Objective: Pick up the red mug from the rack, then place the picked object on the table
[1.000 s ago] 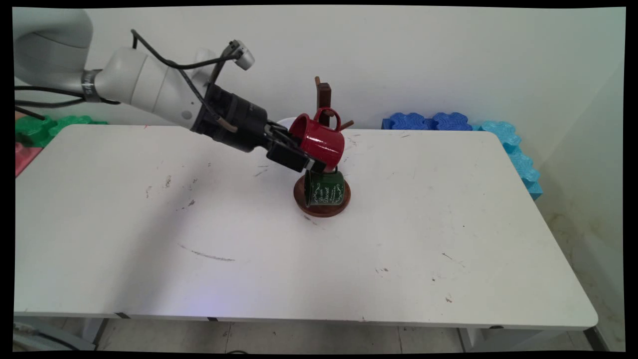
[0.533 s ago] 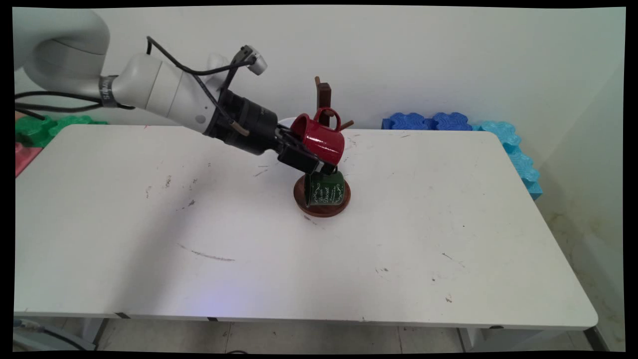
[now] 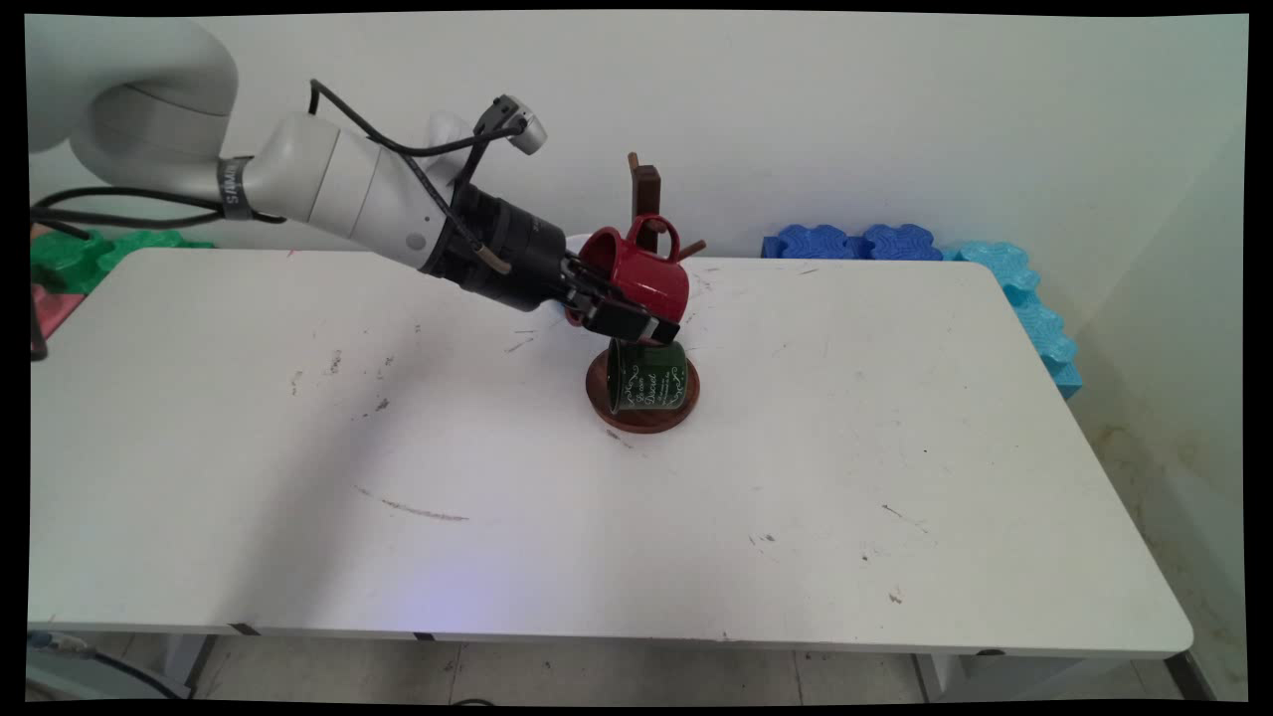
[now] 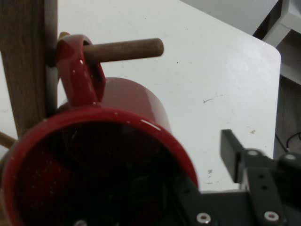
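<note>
The red mug (image 4: 99, 155) hangs by its handle on a wooden peg (image 4: 123, 50) of the mug stand (image 3: 646, 199), above the tabletop (image 3: 497, 477). The fingers (image 4: 231, 153) are released, one inside the mug's mouth, one outside its wall.

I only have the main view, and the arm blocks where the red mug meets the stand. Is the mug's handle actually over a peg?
Observer: Yes. In the hand view the red mug has its handle looped round a wooden peg, and the peg's end sticks out past it.
Operator: Is the tool clamping the mug?
Observer: The tool looks open. One finger stands outside the mug's wall, with white table showing between them.
Operator: And the other finger?
Observer: It is hidden. The mug's dark mouth faces the hand camera and fills that side.
</note>
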{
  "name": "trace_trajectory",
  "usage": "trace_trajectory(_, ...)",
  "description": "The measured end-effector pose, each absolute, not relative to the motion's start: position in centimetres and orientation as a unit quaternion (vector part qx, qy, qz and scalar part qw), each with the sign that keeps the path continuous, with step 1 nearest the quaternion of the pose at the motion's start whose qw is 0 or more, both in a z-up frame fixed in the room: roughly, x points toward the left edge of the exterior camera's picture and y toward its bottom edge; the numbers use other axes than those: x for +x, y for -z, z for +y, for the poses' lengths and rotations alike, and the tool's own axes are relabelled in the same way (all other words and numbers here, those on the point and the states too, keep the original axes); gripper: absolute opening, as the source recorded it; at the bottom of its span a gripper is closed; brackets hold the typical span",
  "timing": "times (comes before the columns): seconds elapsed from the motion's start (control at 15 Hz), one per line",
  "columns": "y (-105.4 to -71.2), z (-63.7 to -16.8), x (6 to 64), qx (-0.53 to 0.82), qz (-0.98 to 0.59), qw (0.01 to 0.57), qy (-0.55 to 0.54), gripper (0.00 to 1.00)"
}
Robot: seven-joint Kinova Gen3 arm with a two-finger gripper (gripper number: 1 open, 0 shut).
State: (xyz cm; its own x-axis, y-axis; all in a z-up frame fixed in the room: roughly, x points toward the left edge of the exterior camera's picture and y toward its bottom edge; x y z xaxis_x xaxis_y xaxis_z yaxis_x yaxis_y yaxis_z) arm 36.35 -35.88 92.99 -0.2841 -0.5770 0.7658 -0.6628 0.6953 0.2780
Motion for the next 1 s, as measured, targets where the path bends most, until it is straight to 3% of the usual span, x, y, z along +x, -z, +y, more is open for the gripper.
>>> trace_trajectory(1.0, -92.63, -36.69, 35.90, 0.385, -0.802, 0.453, -0.054, 0.00)
